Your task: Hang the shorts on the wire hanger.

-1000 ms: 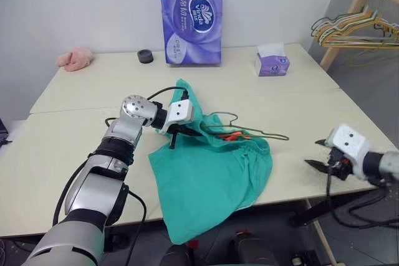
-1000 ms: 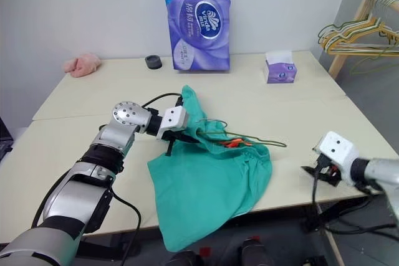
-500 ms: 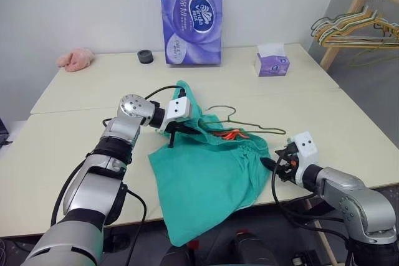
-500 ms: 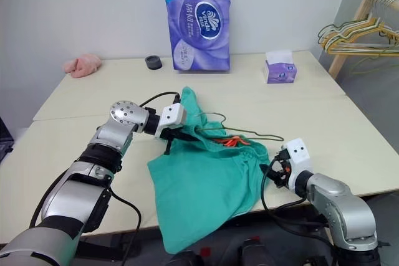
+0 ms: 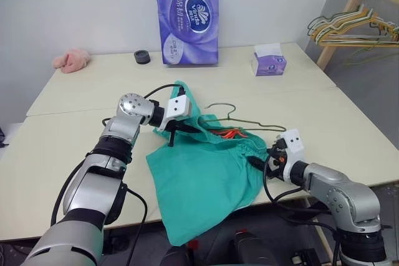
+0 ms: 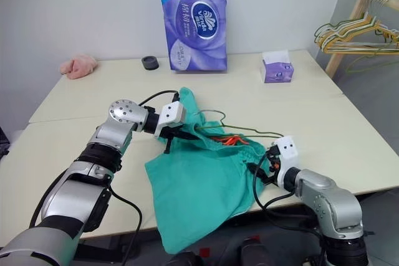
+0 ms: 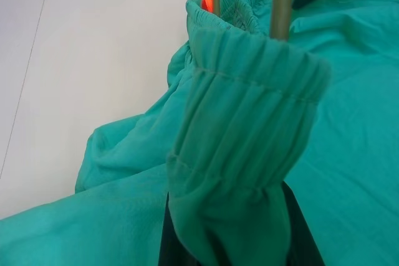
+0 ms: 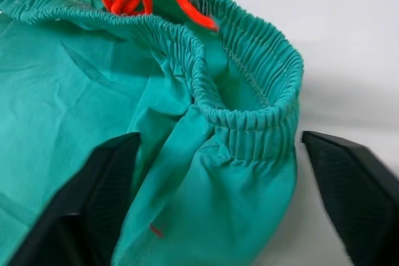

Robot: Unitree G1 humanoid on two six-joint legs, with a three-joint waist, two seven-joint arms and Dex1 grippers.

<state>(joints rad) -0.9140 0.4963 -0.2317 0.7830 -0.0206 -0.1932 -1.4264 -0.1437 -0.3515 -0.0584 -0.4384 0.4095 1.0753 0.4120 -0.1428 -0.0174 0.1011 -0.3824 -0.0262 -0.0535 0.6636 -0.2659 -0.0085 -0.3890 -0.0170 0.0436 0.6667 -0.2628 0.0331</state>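
My shorts (image 5: 206,172) drape off the table (image 5: 75,147) edge, the wire hanger (image 5: 246,123) lying across their waistband. Left pincer (image 5: 176,130) pinches waistband cloth; right pincer (image 8: 212,210) gapes wide around the waistband's far corner. If it closes shallow, I reckon the elastic slips free and the shorts slide floorward.
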